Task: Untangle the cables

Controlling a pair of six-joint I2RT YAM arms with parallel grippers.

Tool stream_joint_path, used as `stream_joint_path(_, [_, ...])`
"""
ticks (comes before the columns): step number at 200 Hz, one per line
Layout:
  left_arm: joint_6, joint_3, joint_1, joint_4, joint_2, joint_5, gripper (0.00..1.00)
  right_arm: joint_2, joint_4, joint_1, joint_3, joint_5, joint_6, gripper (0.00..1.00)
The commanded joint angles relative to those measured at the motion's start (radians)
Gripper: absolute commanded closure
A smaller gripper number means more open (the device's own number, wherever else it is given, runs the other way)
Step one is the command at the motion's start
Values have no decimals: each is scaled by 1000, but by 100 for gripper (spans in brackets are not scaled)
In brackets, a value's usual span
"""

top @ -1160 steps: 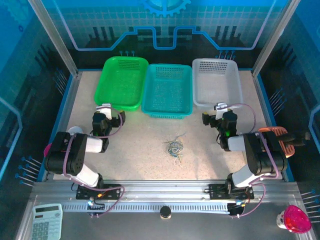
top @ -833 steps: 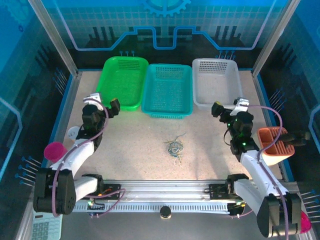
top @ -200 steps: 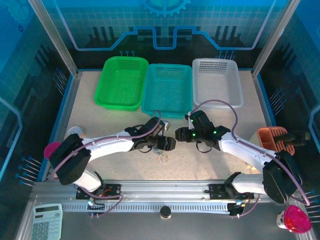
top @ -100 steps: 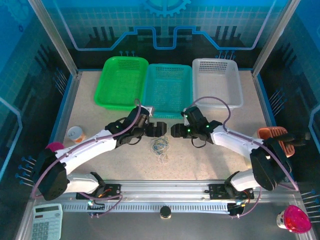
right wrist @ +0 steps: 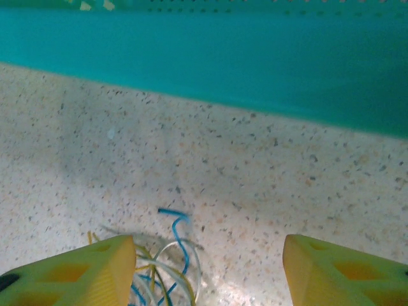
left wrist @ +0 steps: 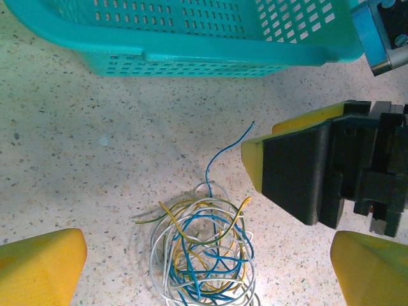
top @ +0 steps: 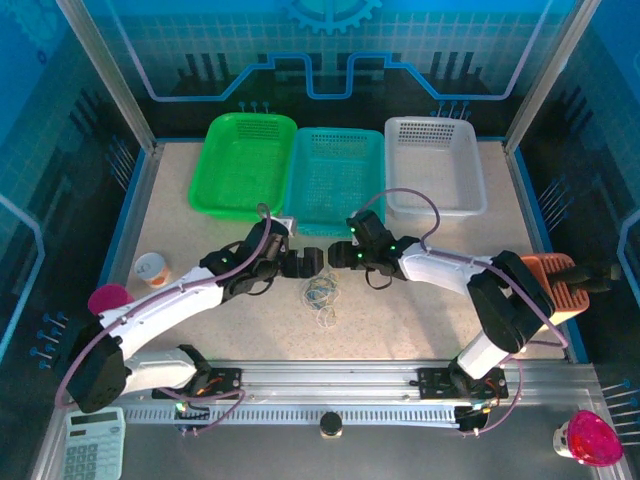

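The left gripper [top: 308, 262] hangs just in front of the teal basket [top: 336, 180], spread wide and holding nothing; its yellow fingertips [left wrist: 39, 266] are cut off at the lower frame edge. The cables [left wrist: 204, 255] lie in one tangle on the table [top: 400, 320] in front of the basket, their near loops cropped from the wrist view. The right gripper [top: 338, 257] faces the left one, likewise agape and empty. Six seconds ago both arms were folded back and the tangle lay further right.
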Motion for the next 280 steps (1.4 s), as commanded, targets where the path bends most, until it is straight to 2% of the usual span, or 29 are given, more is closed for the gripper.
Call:
stream_joint_path(1, [-23, -13, 8, 1, -25, -19, 1, 28, 66, 13, 25, 73, 19, 38])
stream_joint_path(40, [-35, -16, 7, 11, -30, -9, 1, 75, 113, 19, 36, 95, 26, 44])
stream_joint_path(62, [-46, -23, 8, 16, -33, -5, 1, 103, 128, 19, 45, 89, 28, 54])
stream_joint_path(88, [-54, -30, 7, 21, -42, -2, 1, 121, 144, 21, 51, 69, 18, 76])
stream_joint_path(106, [-54, -33, 7, 19, -47, -3, 1, 111, 144, 21, 54, 50, -1, 100])
stream_joint_path(147, [-58, -54, 8, 33, -65, 0, 1, 5, 93, 21, 51, 29, -43, 100])
stream_joint_path(188, [-50, -88, 8, 83, -73, 25, 1, -117, -18, 18, 130, 9, -100, 100])
stream_joint_path(229, [31, -111, 8, 173, -72, 108, 1, -187, -88, 15, 206, -60, -107, 100])
stream_joint_path(280, [128, -87, 8, 205, -49, 102, 1, -257, -118, 17, 244, -114, -88, 100])
